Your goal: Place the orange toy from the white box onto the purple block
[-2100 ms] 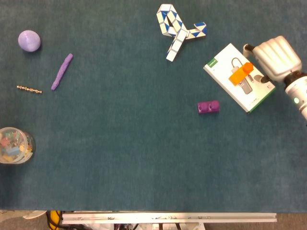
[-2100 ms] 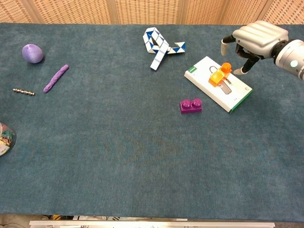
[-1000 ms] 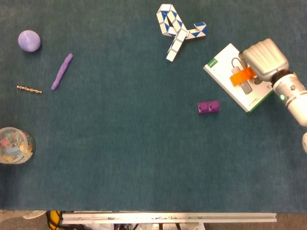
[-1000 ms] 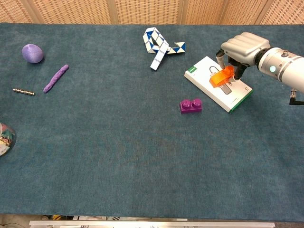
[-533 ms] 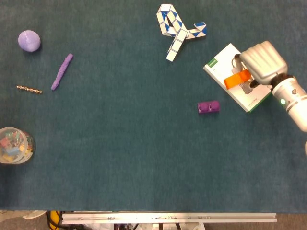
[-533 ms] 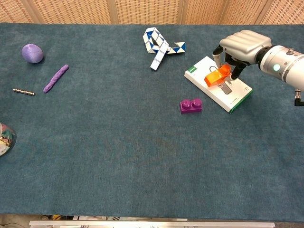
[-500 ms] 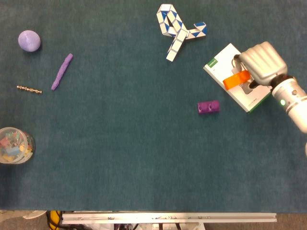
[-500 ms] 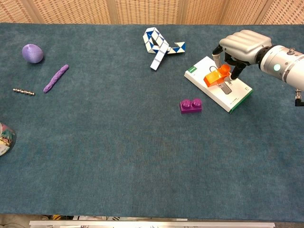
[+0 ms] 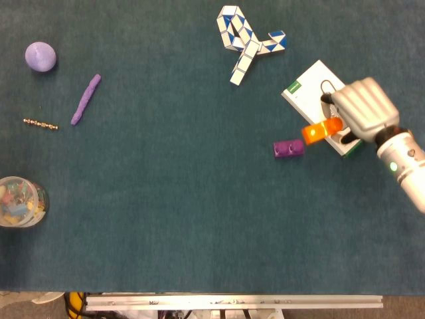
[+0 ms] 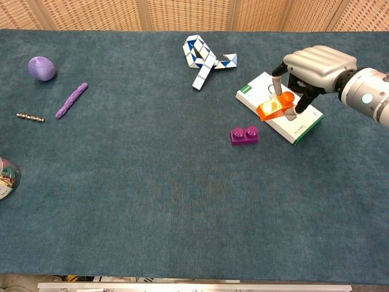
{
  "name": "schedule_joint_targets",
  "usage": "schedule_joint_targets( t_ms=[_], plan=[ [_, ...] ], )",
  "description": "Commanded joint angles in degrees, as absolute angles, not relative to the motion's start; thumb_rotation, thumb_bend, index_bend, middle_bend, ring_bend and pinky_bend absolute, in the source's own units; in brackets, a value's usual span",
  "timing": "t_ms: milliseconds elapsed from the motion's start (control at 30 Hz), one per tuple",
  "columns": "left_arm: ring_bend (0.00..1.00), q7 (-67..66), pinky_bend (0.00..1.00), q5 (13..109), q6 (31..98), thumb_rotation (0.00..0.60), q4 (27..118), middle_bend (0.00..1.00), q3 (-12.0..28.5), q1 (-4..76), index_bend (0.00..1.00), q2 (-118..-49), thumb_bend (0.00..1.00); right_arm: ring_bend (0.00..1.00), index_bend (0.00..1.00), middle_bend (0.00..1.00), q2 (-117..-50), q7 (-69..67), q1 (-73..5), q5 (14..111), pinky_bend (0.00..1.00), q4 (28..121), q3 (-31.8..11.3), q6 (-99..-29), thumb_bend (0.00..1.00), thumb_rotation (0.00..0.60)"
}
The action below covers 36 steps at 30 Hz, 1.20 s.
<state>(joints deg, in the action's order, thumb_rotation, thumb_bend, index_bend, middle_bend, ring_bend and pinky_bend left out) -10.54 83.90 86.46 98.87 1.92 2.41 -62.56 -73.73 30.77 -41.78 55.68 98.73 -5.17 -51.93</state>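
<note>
Right hand [image 10: 317,68], head and chest views. The fingers [image 10: 278,78] are curled downward around a small orange plastic toy [image 10: 274,106], which is pinched at its right end and tilted, its free end pointing left and slightly toward the near side. The toy is lifted clear of the flat white cardboard box [image 10: 258,90] and hangs over the box's near-left edge. Just to the left of the toy and a little nearer lies the purple two-stud building block [image 10: 244,135], resting on the dark teal cloth table surface [image 10: 182,201]; toy and block are close but apart. The silver forearm [image 10: 371,97] extends away to the right edge of the view. Farther left, at the far side, lies a blue-and-white folding snake puzzle [image 10: 203,56]. At the far left are a lilac ball [image 10: 41,67], a purple clay stick [image 10: 72,100] and a short bead chain [image 10: 30,117]. A clear round jar of coloured pieces [image 9: 21,201] stands at the near left edge. The left hand is out of sight in both views.
</note>
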Motion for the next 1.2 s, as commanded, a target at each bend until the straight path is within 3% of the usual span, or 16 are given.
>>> schedule_joint_targets(
  t_ms=[33, 500, 833, 1200],
  plan=[
    [0.20, -10.48, 0.08, 84.08, 86.37, 0.600, 98.83, 0.24, 1.87, 2.51, 0.21, -62.58, 0.14, 0.97, 0.64, 0.96, -73.31, 33.14, -41.51, 53.24, 1.00, 101.10, -3.88, -53.08, 0.18, 0.600],
    [0.20, -9.03, 0.08, 84.43, 85.82, 0.600, 97.82, 0.24, 1.56, 2.68, 0.21, -62.44, 0.14, 0.97, 0.64, 0.96, -79.23, 38.98, -42.16, 47.01, 1.00, 102.64, -3.19, -58.97, 0.18, 0.600],
    [0.20, -7.39, 0.08, 85.22, 84.55, 0.600, 96.99, 0.24, 1.54, 3.67, 0.21, -62.17, 0.14, 0.98, 0.64, 0.96, -84.37, 43.65, -41.09, 45.01, 1.00, 103.41, -3.16, -67.32, 0.18, 0.600],
    [0.20, -5.92, 0.08, 85.19, 84.13, 0.600, 96.01, 0.24, 1.43, 3.89, 0.21, -61.92, 0.14, 0.98, 0.64, 0.96, -88.73, 45.94, -41.56, 43.00, 1.00, 102.05, -4.56, -69.36, 0.18, 0.600]
  ],
)
